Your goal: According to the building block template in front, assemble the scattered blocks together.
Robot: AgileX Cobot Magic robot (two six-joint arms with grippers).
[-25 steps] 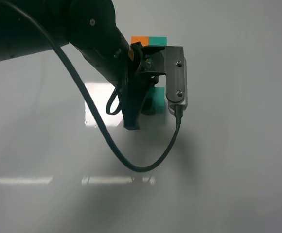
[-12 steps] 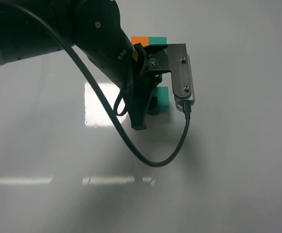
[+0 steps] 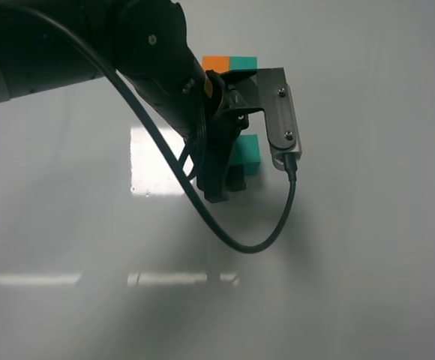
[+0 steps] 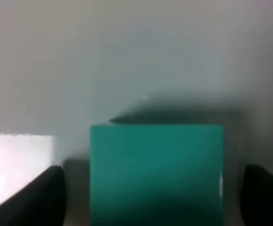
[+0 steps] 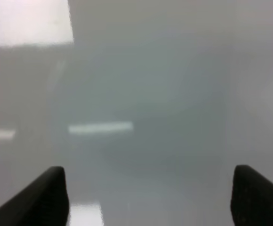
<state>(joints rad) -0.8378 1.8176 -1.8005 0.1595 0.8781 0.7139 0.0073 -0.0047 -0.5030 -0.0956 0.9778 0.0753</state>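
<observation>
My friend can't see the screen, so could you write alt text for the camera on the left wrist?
A teal-green cube fills the middle of the close, blurry view, sitting on a pale grey table between the left gripper's two dark fingertips, with a gap showing on each side. A bright patch of reflected light lies beside one fingertip.

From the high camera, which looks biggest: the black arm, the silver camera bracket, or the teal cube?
Largest to smallest as they look:
1. Black arm
2. Silver bracket
3. Teal cube
The arm hides part of the cube, and the bracket sits nearer the camera, so that pair is unsure.
</observation>
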